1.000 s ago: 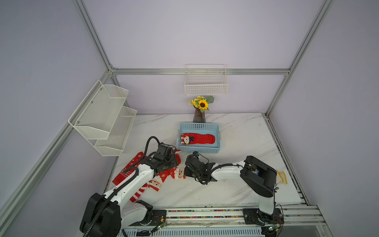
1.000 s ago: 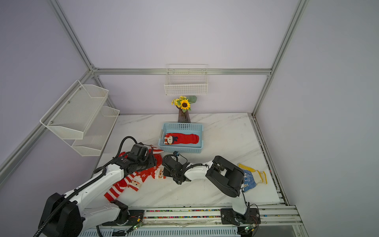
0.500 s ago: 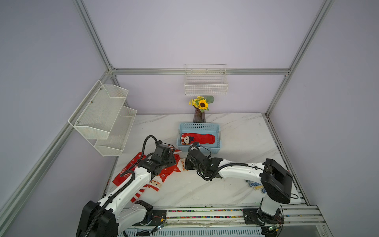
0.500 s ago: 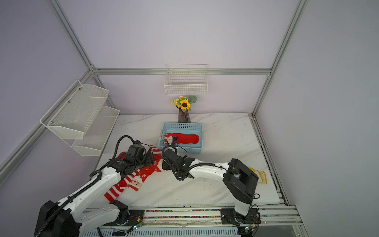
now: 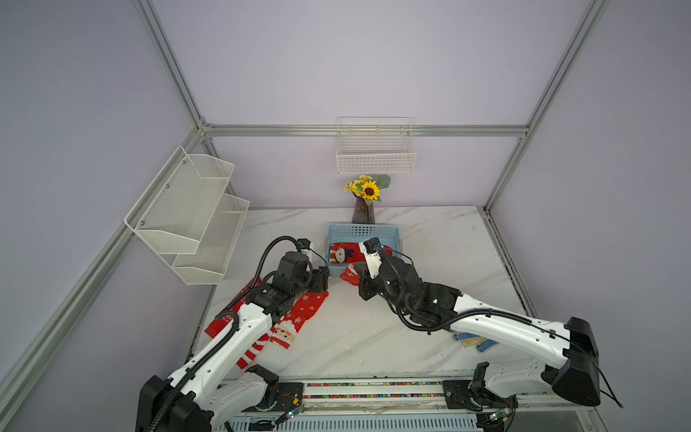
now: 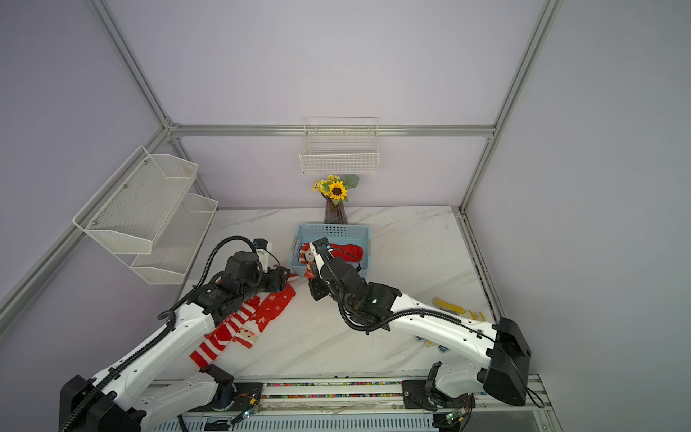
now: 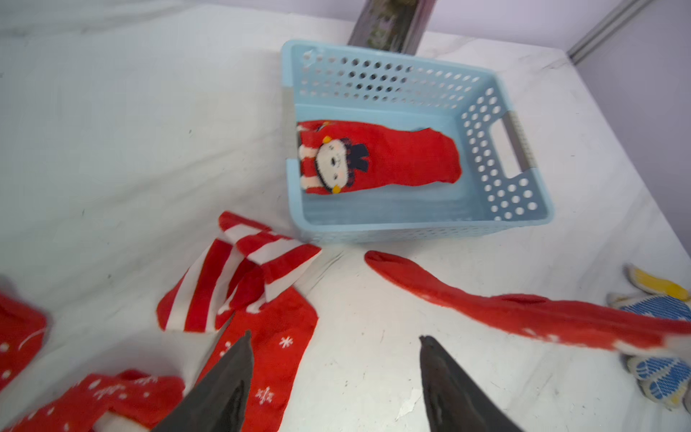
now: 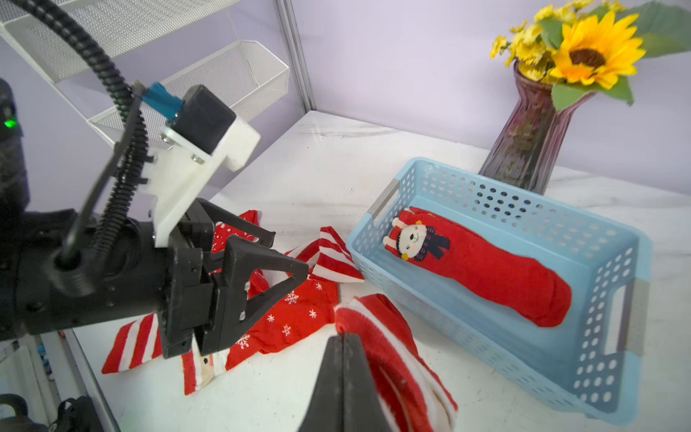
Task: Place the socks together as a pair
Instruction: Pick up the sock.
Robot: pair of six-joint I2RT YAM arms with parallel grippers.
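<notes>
My right gripper is shut on the white-trimmed cuff of a red sock, just in front of the blue basket. In both top views that gripper holds the sock near the basket's front left corner. The same sock trails long and red in the left wrist view. A red bear sock lies inside the basket. My left gripper is open and empty above a snowflake Santa sock. A red-and-white striped sock lies beside it.
A vase with a sunflower stands behind the basket. Blue and yellow dotted gloves lie under my right arm. White mesh shelves hang on the left wall, a wire basket on the back wall.
My right gripper has carried its red sock away from the Santa sock and up to the basket's front. My left gripper has opened wider above the snowflake sock.
</notes>
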